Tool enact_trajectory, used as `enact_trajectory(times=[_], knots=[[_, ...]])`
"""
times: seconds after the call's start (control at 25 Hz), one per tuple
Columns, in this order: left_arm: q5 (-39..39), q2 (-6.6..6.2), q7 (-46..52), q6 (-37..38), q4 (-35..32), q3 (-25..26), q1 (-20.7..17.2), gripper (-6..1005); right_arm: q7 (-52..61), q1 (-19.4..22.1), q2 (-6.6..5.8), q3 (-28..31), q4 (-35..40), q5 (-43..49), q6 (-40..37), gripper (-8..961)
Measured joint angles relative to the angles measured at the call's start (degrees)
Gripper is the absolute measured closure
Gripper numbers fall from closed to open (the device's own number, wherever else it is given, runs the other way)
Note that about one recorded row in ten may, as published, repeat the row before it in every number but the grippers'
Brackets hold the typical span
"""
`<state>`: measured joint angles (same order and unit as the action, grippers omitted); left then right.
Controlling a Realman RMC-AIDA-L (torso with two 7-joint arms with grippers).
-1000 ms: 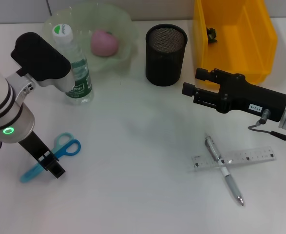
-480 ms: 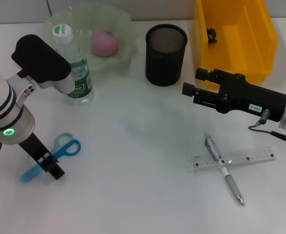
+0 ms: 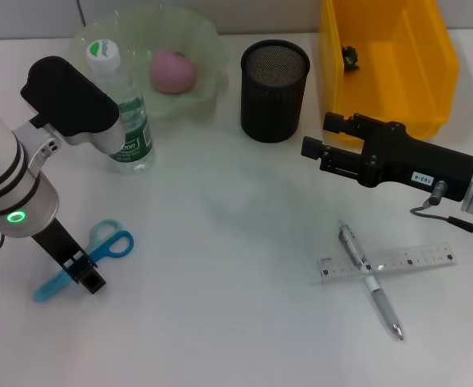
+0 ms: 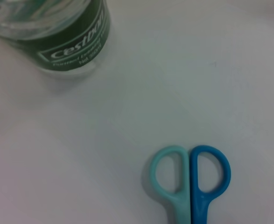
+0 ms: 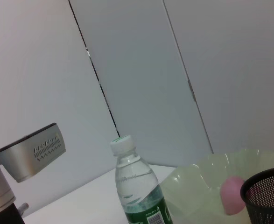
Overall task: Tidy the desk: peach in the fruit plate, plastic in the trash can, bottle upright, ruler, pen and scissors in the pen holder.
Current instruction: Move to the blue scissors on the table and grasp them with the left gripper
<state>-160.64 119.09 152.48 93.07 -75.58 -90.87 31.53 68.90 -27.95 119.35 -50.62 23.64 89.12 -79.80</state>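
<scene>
Three things left to tidy, and barely a twitch in the last second

Nothing on the counter (image 3: 220,339) has shifted in the past second, as far as I can see from here. The left gripper (image 3: 85,274) has stayed low at the scissors (image 3: 111,241), sitting over the shank where the pale blade end meets the two blue handle loops. Whether its jaws have closed on the scissors or merely straddle them I cannot tell; the left wrist view shows only the handles (image 4: 190,184) lying flat on the counter, so they are not lifted yet.

Beyond those jaws stands the bottle (image 3: 127,129), already upright, and past it the peach (image 3: 173,70) rests in the fruit plate (image 3: 204,40). The pen holder (image 3: 275,81) is well away from the left jaws, across the counter.

The right gripper (image 3: 310,149) hangs above the counter just beside the pen holder; its jaws are open. Below it, towards the robot, the pen (image 3: 371,282) lies crossed over the ruler (image 3: 417,260). Behind it sits the trash can (image 3: 429,48), with a small dark scrap inside.

My reading: this stillness is the grasp settling on the scissors, with pen and ruler still to follow.
</scene>
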Motion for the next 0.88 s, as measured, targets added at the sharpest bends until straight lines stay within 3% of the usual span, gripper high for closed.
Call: enact_trajectory(times=[0.32, 0.88], knots=[[0.0, 0.0, 0.0, 0.0, 0.0, -0.1, 0.2, 295, 0.0, 0.0, 0.0, 0.0, 0.0, 0.0, 0.1, 234], [-0.9, 0.0, 0.1, -0.1, 0.0, -0.8, 0.3, 433, 0.0, -0.1, 0.0, 0.0, 0.0, 0.0, 0.1, 234]])
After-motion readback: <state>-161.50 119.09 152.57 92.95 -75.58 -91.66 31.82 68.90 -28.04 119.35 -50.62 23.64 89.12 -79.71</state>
